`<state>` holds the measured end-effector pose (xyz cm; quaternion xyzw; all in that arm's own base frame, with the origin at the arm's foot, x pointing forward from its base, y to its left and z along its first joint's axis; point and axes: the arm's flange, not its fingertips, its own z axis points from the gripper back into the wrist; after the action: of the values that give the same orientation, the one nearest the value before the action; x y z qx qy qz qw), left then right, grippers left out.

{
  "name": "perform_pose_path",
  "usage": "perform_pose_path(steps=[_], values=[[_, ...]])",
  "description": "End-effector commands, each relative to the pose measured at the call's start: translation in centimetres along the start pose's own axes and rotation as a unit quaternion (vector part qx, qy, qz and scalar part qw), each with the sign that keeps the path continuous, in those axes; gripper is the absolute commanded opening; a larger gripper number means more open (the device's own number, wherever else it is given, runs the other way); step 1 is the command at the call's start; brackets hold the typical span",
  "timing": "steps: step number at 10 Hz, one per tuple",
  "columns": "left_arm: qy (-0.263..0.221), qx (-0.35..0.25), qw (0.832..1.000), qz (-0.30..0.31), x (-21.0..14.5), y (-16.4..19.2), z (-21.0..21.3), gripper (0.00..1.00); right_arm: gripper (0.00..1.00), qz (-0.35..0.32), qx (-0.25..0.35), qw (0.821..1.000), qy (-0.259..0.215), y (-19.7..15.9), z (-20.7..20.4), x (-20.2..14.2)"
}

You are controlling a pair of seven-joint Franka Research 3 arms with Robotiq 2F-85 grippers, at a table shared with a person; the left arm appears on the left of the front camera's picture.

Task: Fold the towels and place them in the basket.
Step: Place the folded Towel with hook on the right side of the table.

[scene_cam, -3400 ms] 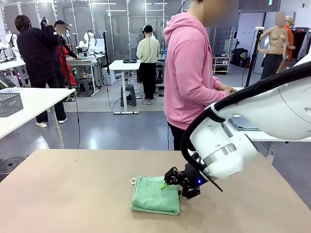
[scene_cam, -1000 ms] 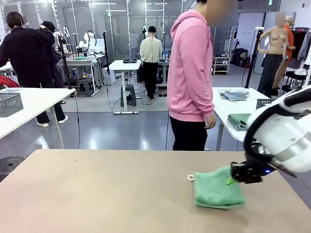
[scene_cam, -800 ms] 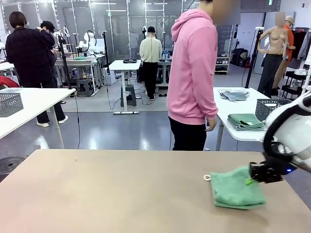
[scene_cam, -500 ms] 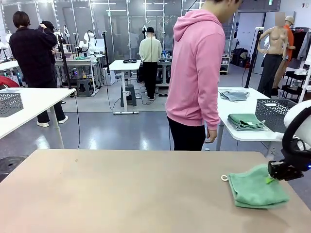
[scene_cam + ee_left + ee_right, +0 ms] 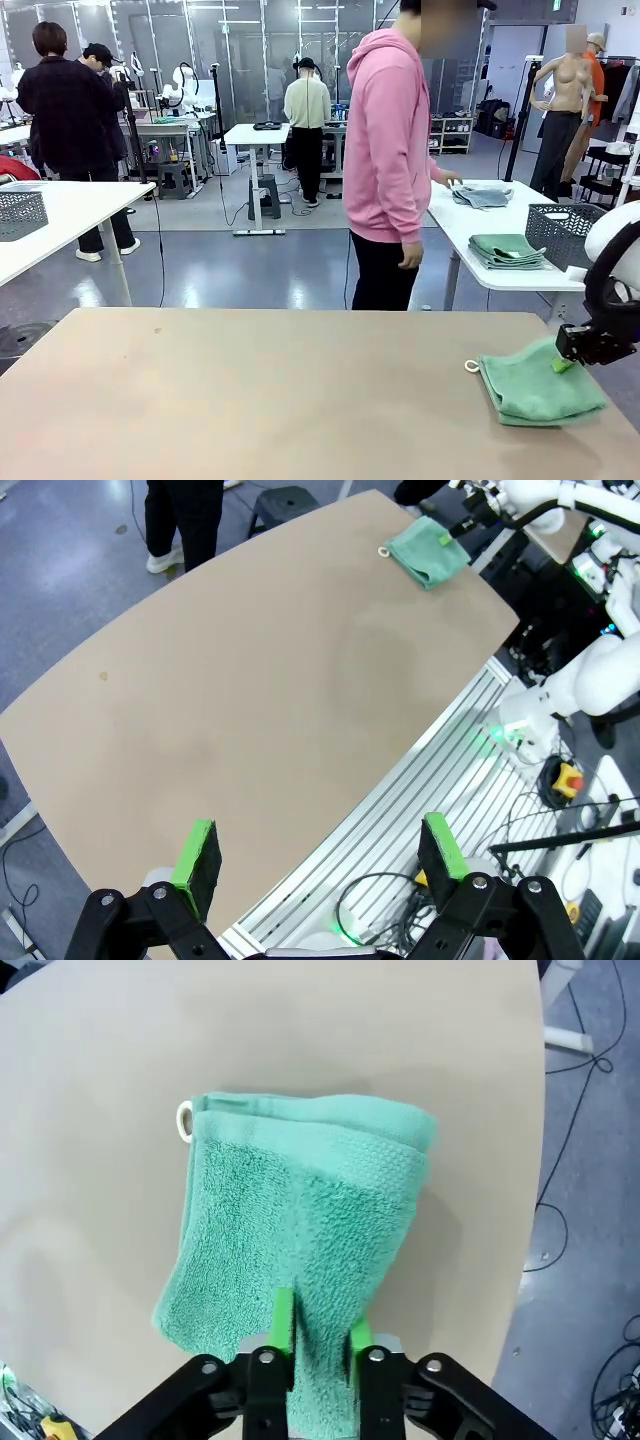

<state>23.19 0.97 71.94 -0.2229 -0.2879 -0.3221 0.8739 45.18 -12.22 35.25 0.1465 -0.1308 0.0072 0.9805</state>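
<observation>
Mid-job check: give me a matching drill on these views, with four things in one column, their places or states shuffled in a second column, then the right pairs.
Column one:
1. mint green towel
2. right end effector
3. left end effector
4. basket

Column two:
A. open, above the bare work table
B. folded, lying near the work table's right edge
C. standing on the white side table beyond the work table
D. opening to let go of cloth

Pairs: 1-B; 2-D; 3-A; 4-C.
</observation>
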Motion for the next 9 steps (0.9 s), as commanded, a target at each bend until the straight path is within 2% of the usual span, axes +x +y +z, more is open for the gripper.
perform_pose_path(steps=[1, 2, 3, 5, 6, 7, 8, 9], values=[[-0.002, -0.009, 1.0, -0.011, 0.0, -0.1, 0.0, 1.0, 0.75, -0.013, -0.024, 1.0, 0.003, 0.9, 0.6, 0.0], [-0.002, -0.009, 1.0, -0.011, 0.0, -0.1, 0.0, 1.0, 0.86, -0.016, -0.033, 0.999, 0.003, 1.1, 0.9, -0.2], [-0.002, -0.009, 1.0, -0.011, 0.0, -0.1, 0.0, 1.0, 1.0, -0.024, -0.045, 0.999, -0.003, 1.5, 1.5, -0.5], [-0.002, -0.009, 1.0, -0.011, 0.0, -0.1, 0.0, 1.0, 1.0, -0.022, -0.055, 0.998, -0.01, 2.7, 2.7, -0.8], [-0.002, -0.009, 1.0, -0.011, 0.0, -0.1, 0.0, 1.0, 0.94, -0.023, -0.06, 0.998, -0.011, 3.3, 2.8, -0.9], [-0.002, -0.009, 1.0, -0.011, 0.0, -0.1, 0.0, 1.0, 1.0, -0.023, -0.06, 0.998, -0.012, 3.8, 2.8, -0.9], [-0.002, -0.009, 1.0, -0.011, 0.0, -0.1, 0.0, 1.0, 1.0, -0.024, -0.061, 0.998, -0.01, 4.3, 2.7, -0.8], [-0.002, -0.009, 1.0, -0.011, 0.0, -0.1, 0.0, 1.0, 1.0, -0.014, -0.046, 0.999, -0.009, 2.6, 2.9, -0.5]])
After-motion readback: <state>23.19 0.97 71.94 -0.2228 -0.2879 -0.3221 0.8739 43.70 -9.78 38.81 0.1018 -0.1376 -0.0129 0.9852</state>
